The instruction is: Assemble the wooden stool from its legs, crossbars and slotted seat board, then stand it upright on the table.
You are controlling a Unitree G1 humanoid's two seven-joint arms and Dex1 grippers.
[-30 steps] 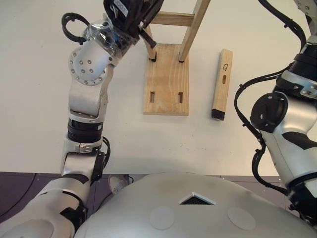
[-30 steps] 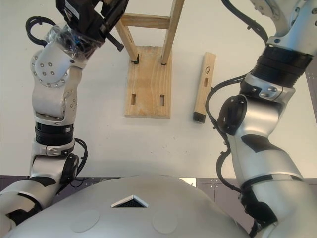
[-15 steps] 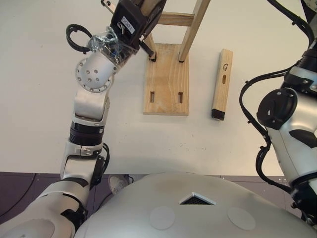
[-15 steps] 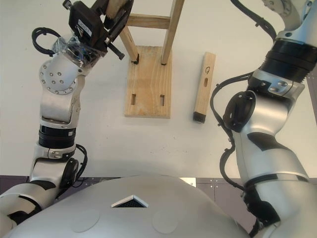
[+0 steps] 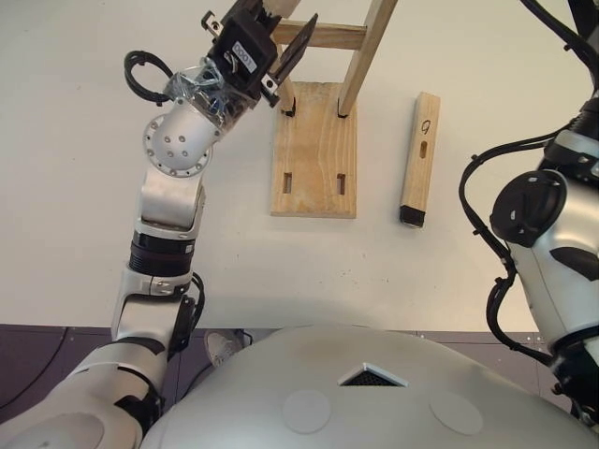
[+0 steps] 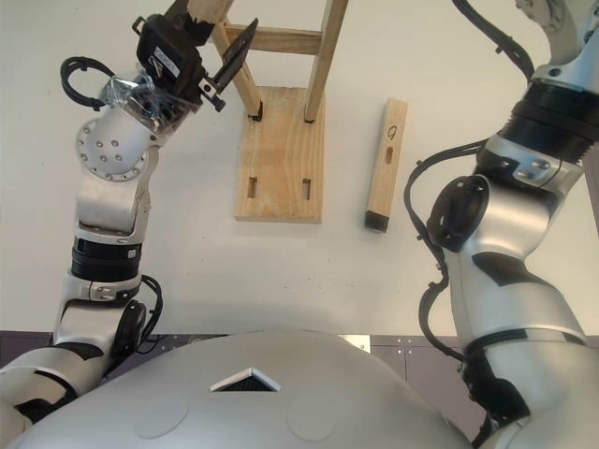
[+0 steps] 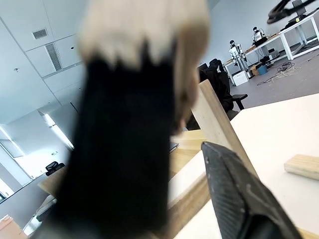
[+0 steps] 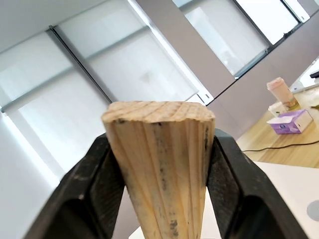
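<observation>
the left claw (image 5: 274, 19) was clenched on a separate leg (image 5: 284, 94) a second ago. now it has let go: its fingers (image 5: 298, 47) stand spread on either side of the wood, and the wrist has tipped back a little. the leg did not stir when it was freed. it is held in the air by the right claw, clear of the seat board (image 5: 314, 150), where two other legs joined by the crossbar (image 5: 332, 36) stand in the far slots. the board lies flat on the desk (image 5: 75, 187) where it lay before, its two near slots unfilled. well apart to its right, the loose leg (image 5: 420, 154) has not moved either.

the right claw (image 8: 160, 174) has just closed on the end of a wooden piece, presumably that same freed leg, so the frame is steadied from neither side.

my reading: the first leg pair now sits in its slots, and the left arm is free to fetch the loose leg. the second pair and the turn upright are still to do.
</observation>
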